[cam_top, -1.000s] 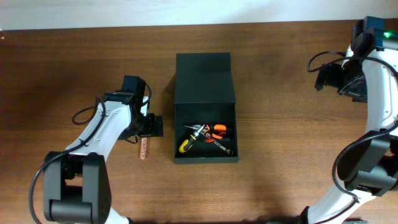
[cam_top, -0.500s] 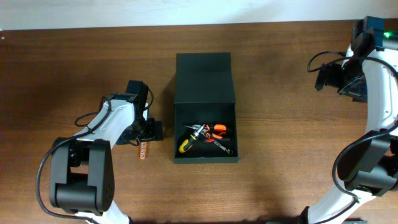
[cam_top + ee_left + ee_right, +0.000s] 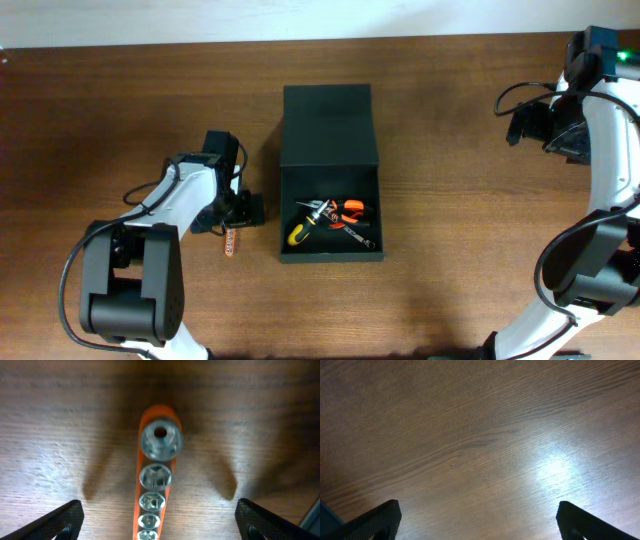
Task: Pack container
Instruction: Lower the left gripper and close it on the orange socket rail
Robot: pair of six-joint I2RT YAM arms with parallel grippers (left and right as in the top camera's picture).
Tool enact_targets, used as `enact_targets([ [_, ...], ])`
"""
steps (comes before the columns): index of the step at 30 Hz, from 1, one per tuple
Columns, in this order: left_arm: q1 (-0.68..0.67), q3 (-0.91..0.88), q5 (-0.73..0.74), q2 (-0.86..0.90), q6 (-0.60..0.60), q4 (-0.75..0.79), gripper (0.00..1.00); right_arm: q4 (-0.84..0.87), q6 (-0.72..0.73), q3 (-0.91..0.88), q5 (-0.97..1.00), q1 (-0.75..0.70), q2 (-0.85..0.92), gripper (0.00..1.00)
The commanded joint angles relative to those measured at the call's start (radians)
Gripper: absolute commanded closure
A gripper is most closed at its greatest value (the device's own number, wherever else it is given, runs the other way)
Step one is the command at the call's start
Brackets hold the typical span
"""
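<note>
Gaping wide, left end effector (image 3: 160,522) flanks socket rail (image 3: 154,487); wrist view shows sockets (image 3: 160,442).

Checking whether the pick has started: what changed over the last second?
The left gripper shifted slightly back toward its own base and settled over the orange socket rail, jaws open. Nothing was grasped or released. Unchanged: the rail lies on the table, the container stands open with hand tools inside, and the right gripper is open.
</note>
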Motion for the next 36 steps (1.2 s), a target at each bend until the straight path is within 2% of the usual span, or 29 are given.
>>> enact_targets([
  [1,0.003,-0.013,0.021,0.017,-0.005,0.002,0.01,0.000,0.012,-0.002,-0.005,0.002,-0.010,0.01],
  [33,0.003,-0.036,0.017,0.018,-0.005,0.013,0.01,0.000,0.012,-0.002,-0.005,0.002,-0.010,0.01],
  [34,0.003,-0.036,0.017,0.018,-0.005,0.015,0.02,0.000,0.012,-0.002,-0.005,0.002,-0.010,0.01],
  [36,0.003,-0.036,0.017,0.018,-0.005,0.021,0.22,0.000,0.012,-0.002,-0.005,0.002,-0.010,0.01],
])
